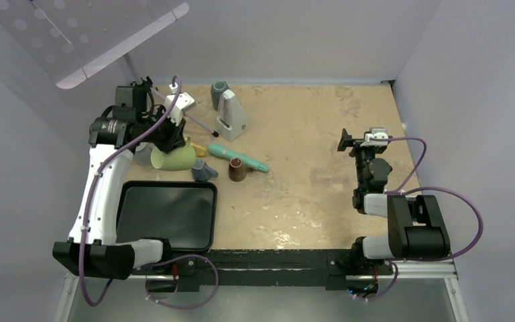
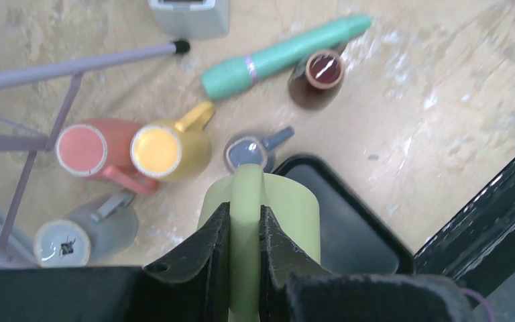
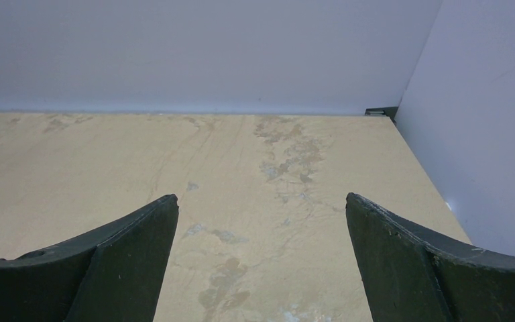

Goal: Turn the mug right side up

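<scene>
The left arm (image 1: 99, 196) is stretching far forward, the left gripper (image 2: 246, 216) pinching the mug (image 2: 294, 209) by its handle. The right arm (image 1: 374, 176) is sitting folded low, the right gripper (image 3: 261, 204) gaping wide, gripping nothing.

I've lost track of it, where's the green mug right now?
Top view, left side: the green mug is held by its handle in the left gripper, just beyond the far edge of the black tray, beside the small blue-grey mug.
</scene>
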Robot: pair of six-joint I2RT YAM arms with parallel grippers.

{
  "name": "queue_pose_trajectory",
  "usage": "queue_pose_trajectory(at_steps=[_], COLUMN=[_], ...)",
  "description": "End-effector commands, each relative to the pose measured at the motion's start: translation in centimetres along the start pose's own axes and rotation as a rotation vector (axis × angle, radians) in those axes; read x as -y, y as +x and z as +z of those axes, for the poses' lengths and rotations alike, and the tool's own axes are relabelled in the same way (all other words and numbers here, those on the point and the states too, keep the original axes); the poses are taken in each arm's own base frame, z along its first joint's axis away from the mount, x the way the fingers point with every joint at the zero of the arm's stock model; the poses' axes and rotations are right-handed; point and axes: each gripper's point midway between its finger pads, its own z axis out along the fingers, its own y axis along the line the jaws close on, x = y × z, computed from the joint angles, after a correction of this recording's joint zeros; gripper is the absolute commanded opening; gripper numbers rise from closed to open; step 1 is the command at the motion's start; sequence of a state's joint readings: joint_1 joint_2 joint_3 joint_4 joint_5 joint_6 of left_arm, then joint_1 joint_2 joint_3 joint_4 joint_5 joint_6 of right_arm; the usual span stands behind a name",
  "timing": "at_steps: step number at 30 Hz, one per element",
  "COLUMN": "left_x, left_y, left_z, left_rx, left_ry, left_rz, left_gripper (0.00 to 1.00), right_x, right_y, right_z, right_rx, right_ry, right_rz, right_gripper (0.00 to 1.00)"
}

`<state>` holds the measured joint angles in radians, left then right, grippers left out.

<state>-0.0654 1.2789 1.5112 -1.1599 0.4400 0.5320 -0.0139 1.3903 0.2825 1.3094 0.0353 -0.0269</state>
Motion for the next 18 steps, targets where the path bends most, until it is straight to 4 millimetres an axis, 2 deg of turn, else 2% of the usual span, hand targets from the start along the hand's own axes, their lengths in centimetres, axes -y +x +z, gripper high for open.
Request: queue_pose_trajectory(at_steps=[1, 4, 8, 15, 18], left_x=[1.2, 2.0, 4.0, 6.4, 7.0], left_y=[-6.1, -7.2, -8.5, -11.6, -12.2], left_z=[-2.7, -3.8, -5.0, -6.5, -7.1], left_rx=[0.314, 0.392, 0.463, 0.626, 0.671], left_ry=[-0.004, 0.002, 0.066, 0.213, 0.237], left_rz=[-0.009, -0.010, 0.000, -0.143, -0.169], left_gripper=[0.00, 0.00, 0.00, 0.00, 0.00], right_x=[0.4, 0.3, 0.3, 0.3, 0.3], right_y=[-2.2, -2.2, -2.2, -2.2, -2.2], right_z=[0.9, 0.9, 0.9, 0.9, 0.9], right_rx=[0.073, 0.072, 0.072, 0.073, 0.073], right_ry=[0.020, 0.017, 0.018, 0.017, 0.018], right_rz=[0.005, 0.005, 0.005, 0.005, 0.005], right_gripper=[0.99, 0.99, 0.99, 0.99, 0.99])
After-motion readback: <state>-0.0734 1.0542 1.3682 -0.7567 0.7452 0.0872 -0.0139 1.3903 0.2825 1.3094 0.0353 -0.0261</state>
